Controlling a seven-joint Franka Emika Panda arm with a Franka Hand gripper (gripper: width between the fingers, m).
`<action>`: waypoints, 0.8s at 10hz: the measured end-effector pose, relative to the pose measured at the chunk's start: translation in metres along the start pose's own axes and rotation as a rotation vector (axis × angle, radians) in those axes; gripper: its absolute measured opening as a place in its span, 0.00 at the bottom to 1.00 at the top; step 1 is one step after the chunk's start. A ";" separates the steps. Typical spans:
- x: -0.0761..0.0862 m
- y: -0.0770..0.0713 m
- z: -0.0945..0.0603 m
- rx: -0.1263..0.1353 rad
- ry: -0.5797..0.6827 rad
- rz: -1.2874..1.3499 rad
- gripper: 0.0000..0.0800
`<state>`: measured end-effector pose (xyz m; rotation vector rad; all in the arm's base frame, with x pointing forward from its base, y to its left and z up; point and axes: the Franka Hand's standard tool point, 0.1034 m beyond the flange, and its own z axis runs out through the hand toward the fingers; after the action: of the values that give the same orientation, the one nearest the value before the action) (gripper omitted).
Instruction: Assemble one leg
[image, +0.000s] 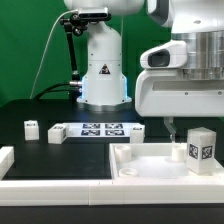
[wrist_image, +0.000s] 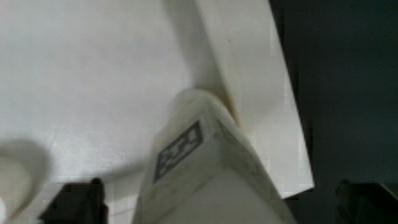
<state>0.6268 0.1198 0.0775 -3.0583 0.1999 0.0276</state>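
Small white plastic tagged leg block (image: 201, 148) stood upright on large white recessed tray (image: 150, 165); gripper (image: 181, 125) above it, jaws spread, empty.

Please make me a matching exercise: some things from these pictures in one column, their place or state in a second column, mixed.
1. leg
2. marker board
3. gripper
4. small white block

A. lies flat near the middle of the table
B. open, above the tray-like piece
C. stands upright on the tray-like piece
D. at the exterior view's left

Pairs: 1-C, 2-A, 3-B, 4-D
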 end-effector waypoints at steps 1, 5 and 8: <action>0.000 0.000 0.000 -0.009 0.003 -0.103 0.81; 0.001 0.002 0.000 -0.020 0.002 -0.461 0.81; 0.001 0.002 0.000 -0.020 0.002 -0.463 0.53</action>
<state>0.6272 0.1177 0.0773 -3.0403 -0.5098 -0.0009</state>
